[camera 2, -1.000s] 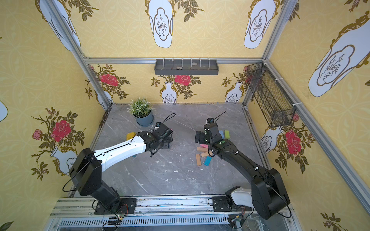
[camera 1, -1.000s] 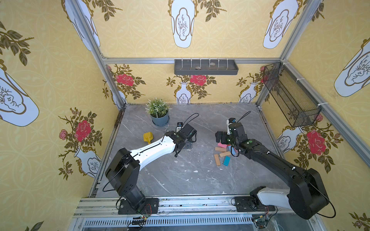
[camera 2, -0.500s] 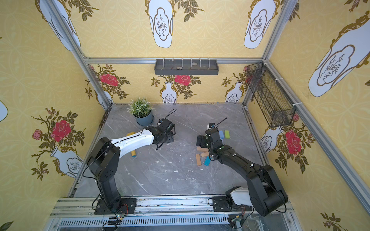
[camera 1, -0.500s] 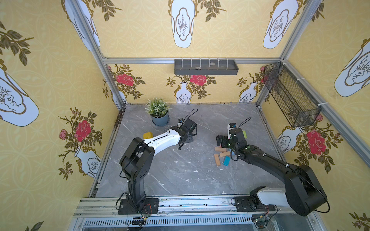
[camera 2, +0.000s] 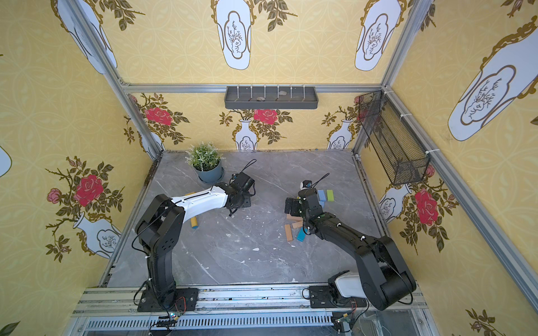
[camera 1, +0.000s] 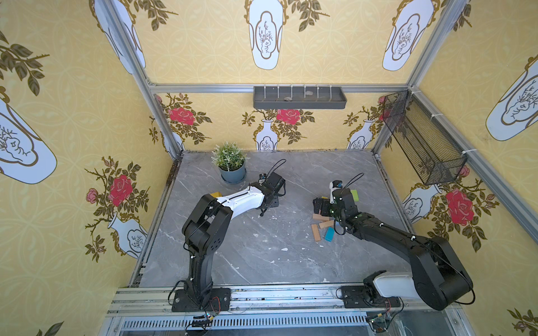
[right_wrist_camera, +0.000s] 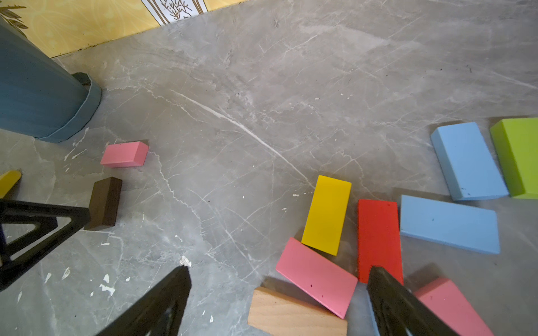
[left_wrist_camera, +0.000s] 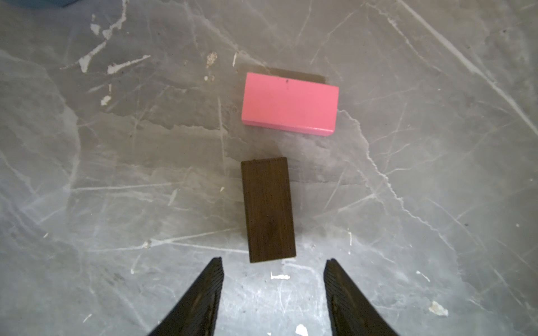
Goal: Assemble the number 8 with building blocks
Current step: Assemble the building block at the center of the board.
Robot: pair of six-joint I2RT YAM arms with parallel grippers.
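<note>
L tool (left_wrist_camera: 273, 259) sits low over the grey counter (left_wrist_camera: 116, 174), fingers apart w/ nothing between them. Dark brown block (left_wrist_camera: 267, 209) lies flat just ahead of the tips, lengthwise to them; in the R wrist view one L finger is right beside it, contact unclear. Lone pink block (left_wrist_camera: 289, 104) lies flat just past the brown one, set crosswise, small gap between the two. Both are near the blue plant pot (camera 1: 232, 173), well apart from the rest of the blocks. R tool (right_wrist_camera: 279, 269) is spread wide and empty, hanging over the near edge of the main cluster on the counter's right side. Below it a second pink block (right_wrist_camera: 316, 276) leans w/ one end on a tan block (right_wrist_camera: 294, 314). Yellow block (right_wrist_camera: 326, 215) touches that pink one's far edge, red block (right_wrist_camera: 378, 238) is just beside the yellow, and a blue block (right_wrist_camera: 449, 224) is beside the red. Farther out are a lighter blue block (right_wrist_camera: 468, 161) and a green block (right_wrist_camera: 518, 157), side by side. In a top view a teal block (camera 1: 329, 234) and a long tan block (camera 1: 316, 232) lie at the cluster's front, under the R arm. A yellow cylinder w/ blue end (camera 2: 193, 222) pokes out from under the L arm.
</note>
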